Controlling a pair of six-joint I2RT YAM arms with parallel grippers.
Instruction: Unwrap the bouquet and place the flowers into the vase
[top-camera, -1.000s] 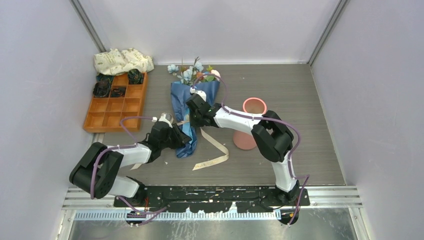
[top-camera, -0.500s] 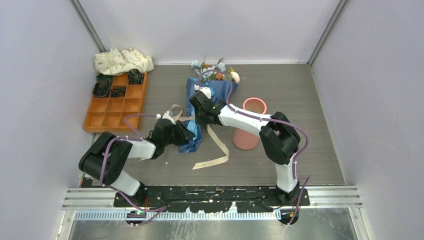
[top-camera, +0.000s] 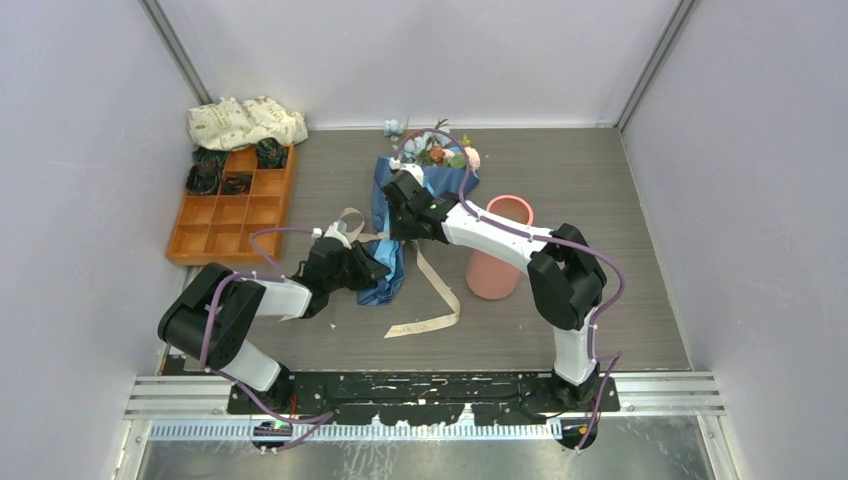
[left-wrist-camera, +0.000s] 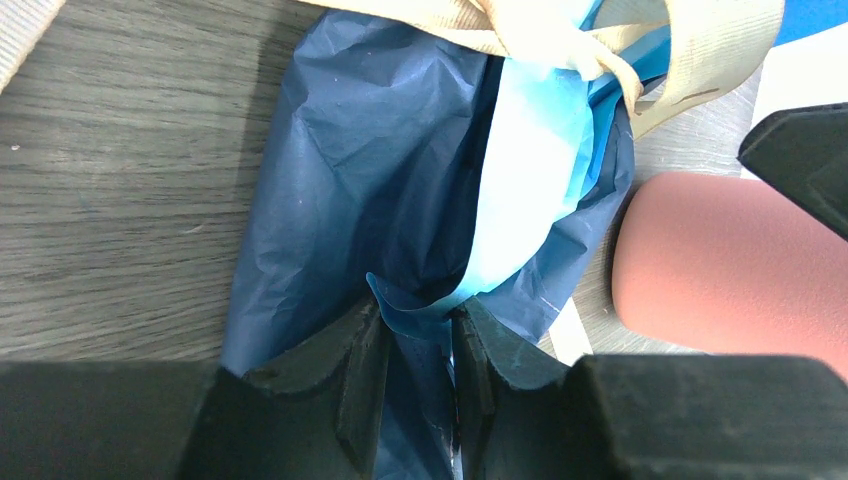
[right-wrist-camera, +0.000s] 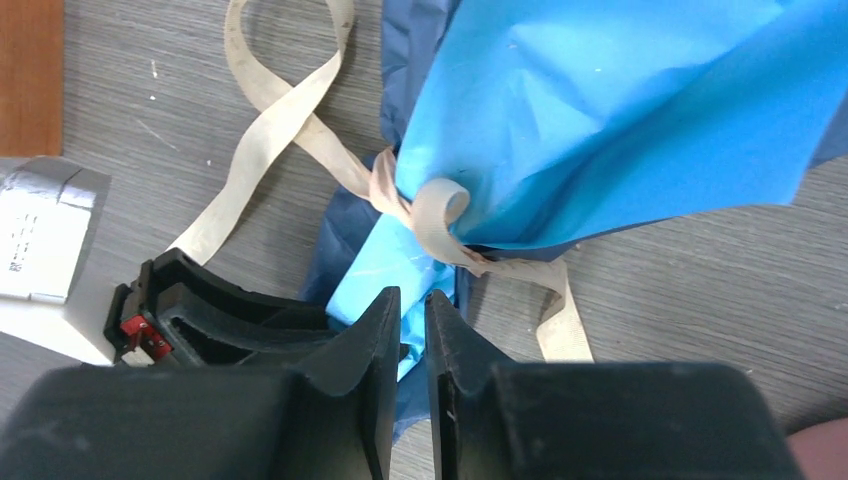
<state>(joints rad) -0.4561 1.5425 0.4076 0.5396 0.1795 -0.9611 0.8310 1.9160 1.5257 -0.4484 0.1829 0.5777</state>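
Two grippers are at work on the cone-shaped bouquet of dark and light blue paper (top-camera: 392, 272), which lies flat on the table just left of the tall salmon-pink cylinder vase (top-camera: 497, 255). Its long axis runs from a narrow tip on the vase's near-left side to the pale blue, pink and orange artificial flowers (top-camera: 438, 153) beyond the vase's far-left rim.

Your left gripper (left-wrist-camera: 418, 318) is clamped on the paper at the narrow tip, with a fold of light blue sheet pinched between its fingers.

Your right gripper (right-wrist-camera: 412, 300) hangs over the middle of the wrap. Its jaws stand a narrow slit apart, and I can see nothing between them.

The beige ribbon (right-wrist-camera: 270, 130) is looped around the paper's neck, its knot (right-wrist-camera: 440, 215) just ahead of the right fingertips and further from the vase than they are.

I judge the coming move to be a pull on that knot or on the paper's edge. The right arm is nearer, and you would draw along the axis, away from the left grip.
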